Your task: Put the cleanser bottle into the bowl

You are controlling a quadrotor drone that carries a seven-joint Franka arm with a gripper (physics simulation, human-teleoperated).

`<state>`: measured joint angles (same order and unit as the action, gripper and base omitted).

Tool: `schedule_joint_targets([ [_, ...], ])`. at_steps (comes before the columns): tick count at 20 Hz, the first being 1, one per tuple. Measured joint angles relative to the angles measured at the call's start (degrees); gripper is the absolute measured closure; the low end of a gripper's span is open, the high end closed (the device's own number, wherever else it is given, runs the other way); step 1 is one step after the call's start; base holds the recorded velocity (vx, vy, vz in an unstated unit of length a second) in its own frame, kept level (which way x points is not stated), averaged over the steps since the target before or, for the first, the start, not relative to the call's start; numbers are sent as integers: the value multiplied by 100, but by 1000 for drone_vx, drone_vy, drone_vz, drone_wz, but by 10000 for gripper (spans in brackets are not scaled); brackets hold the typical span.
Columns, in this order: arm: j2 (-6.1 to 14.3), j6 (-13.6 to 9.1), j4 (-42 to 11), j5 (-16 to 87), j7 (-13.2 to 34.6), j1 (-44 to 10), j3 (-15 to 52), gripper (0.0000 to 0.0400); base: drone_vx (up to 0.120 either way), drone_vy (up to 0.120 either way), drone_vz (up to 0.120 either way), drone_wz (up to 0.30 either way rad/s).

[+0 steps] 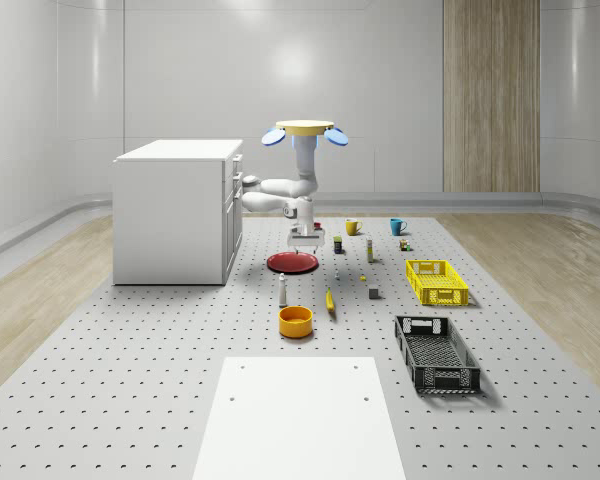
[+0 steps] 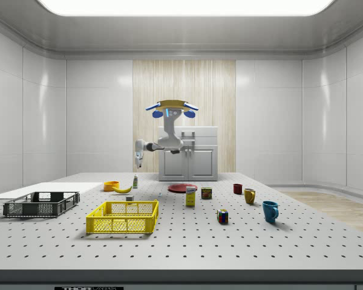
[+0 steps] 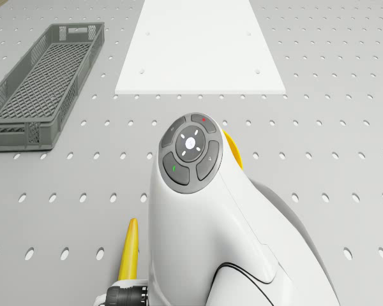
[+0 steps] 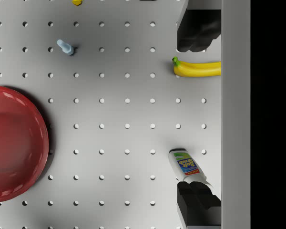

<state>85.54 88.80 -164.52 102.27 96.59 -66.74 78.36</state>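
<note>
The cleanser bottle [image 1: 282,290] is white with a green label and stands on the pegboard table between the red plate [image 1: 292,263] and the orange bowl [image 1: 295,321]. The drone [image 1: 302,130] hovers over the table beside the cabinet, its arm hanging down. My gripper [image 2: 139,158] is well above the bottle [image 2: 135,180], with the bowl [image 2: 111,185] further toward the side view's left. In the wrist view my gripper [image 4: 199,119] is open with nothing between its fingers. The bottle [image 4: 185,165] lies close to one dark finger [image 4: 198,205], off the midline.
A banana [image 4: 198,68] lies near the other finger, and the red plate [image 4: 14,143] is off to one side. A white cabinet [image 1: 175,210] stands at the whole-scene view's left. A yellow crate [image 1: 436,281], a black crate [image 1: 436,352], mugs and small items sit to the right.
</note>
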Motion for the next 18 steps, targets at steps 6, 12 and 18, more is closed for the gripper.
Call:
schedule_joint_targets([
  [6,50,47,2,-20,9,-11,8,0,120,-80,0,0],
  [12,96,90,4,-39,17,-21,14,0,60,-47,0,0],
  [18,140,131,6,-57,2,-8,21,0,53,0,0,0],
])
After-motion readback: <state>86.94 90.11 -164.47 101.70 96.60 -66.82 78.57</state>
